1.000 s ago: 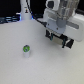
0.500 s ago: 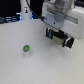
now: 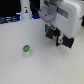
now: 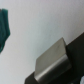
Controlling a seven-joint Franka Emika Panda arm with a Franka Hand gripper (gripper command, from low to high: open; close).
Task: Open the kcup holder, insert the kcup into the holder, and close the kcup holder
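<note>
Robot arm above a white bench (image 3: 15,60).
We see the kcup (image 3: 26,49) standing alone; our pincer (image 3: 56,36) hangs apart from it, grip state unclear.

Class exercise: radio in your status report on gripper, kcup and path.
Gripper above table, state unclear, nothing seen held. Kcup upright on table, apart from gripper. Nothing between them.

The kcup (image 3: 26,49) stands upright on the table (image 3: 45,67), well apart from the gripper (image 3: 58,37), off toward the exterior view's left and nearer the camera. The gripper hangs above the table. Behind it, toward the exterior view's left, a tall post (image 3: 26,10) stands at the table's far edge
</note>
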